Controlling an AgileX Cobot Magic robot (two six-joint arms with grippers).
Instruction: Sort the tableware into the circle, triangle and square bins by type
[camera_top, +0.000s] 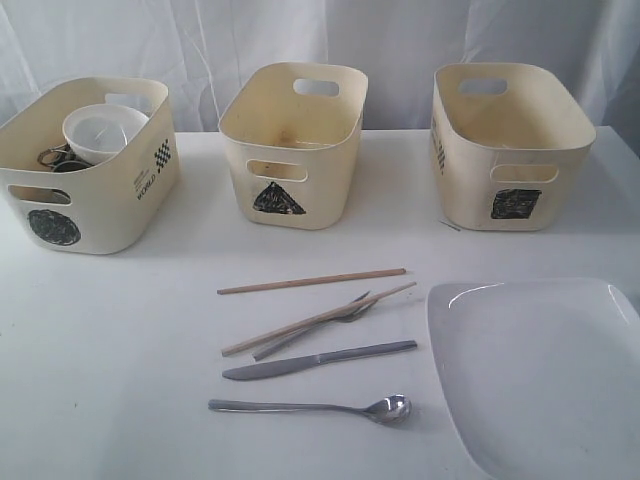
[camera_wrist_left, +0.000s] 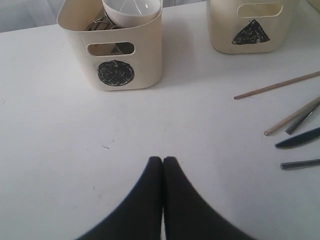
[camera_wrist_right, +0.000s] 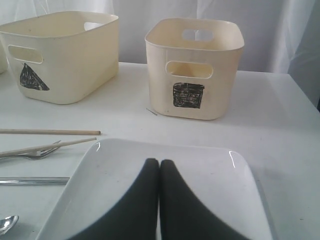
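Circle bin (camera_top: 100, 212) holds white bowl (camera_top: 101, 131) and steel mugs (camera_top: 56, 158).

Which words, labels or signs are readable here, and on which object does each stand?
No word is readable (exterior view).
Scribbled circle: front of left bin.
Scribbled triangle: front of middle bin.
Scribbled square: front of right bin.
Printed label on left bin's side, print on right bin's side: too blurred to read.

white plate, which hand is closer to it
Right. The right hand has its tips over the white plate. The left hand is over bare table in front of the circle bin, with the knife between it and the plate.
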